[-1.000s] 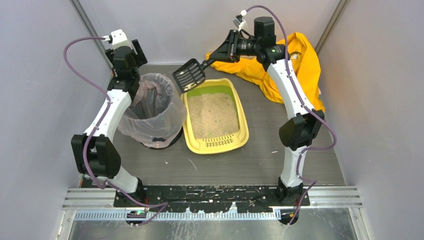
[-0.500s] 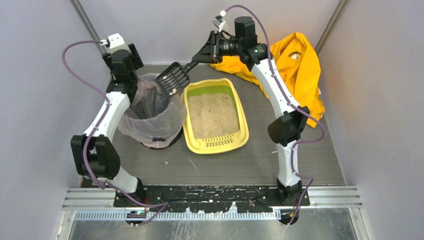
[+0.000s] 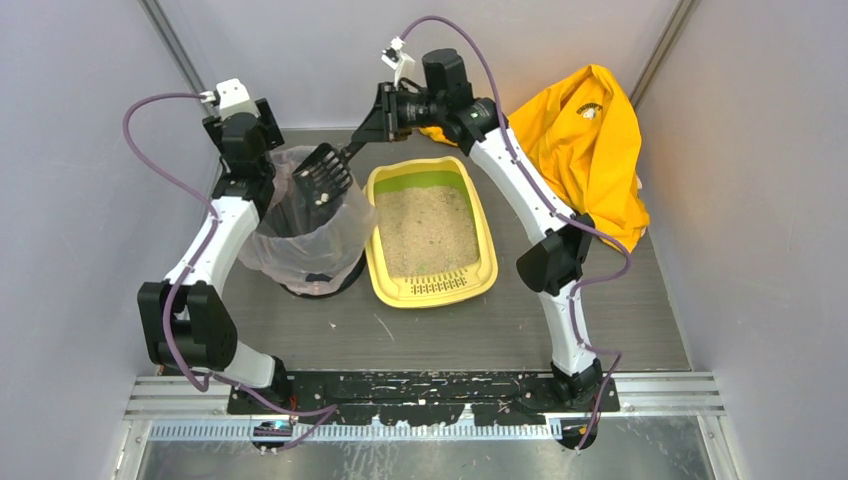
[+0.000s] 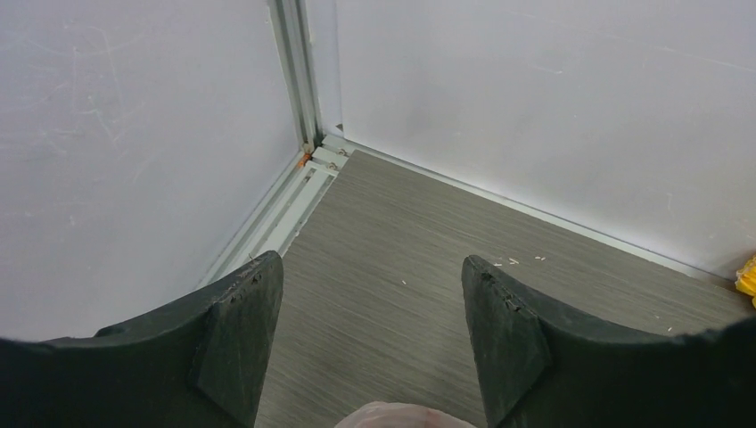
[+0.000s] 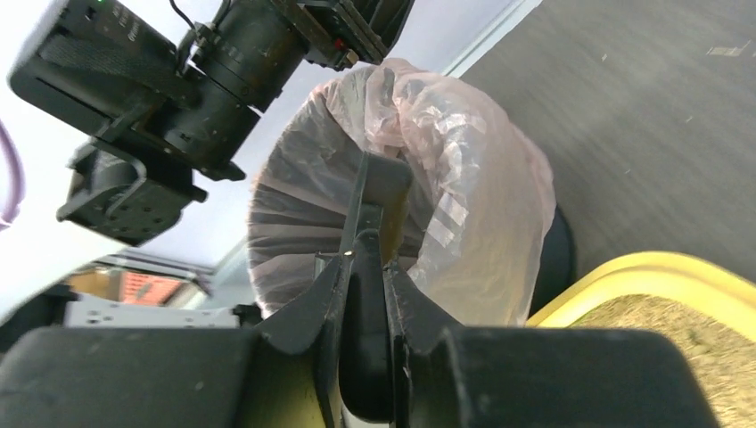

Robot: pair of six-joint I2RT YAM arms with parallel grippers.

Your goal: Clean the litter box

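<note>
Since a second ago the right claw (image 3: 372,122), clamped on the handle of the black slotted scoop (image 3: 322,178), has swung left. The scoop head was above the far-left corner of the litter box (image 3: 430,291) and now hangs over the mouth of the bag-lined bin (image 3: 275,245), with a few pale lumps on it. The left claw (image 4: 365,303) stands apart and empty by the bin's far rim. The litter box sits on the bench (image 3: 520,330) just right of the bin, holding beige litter (image 3: 428,228).
</note>
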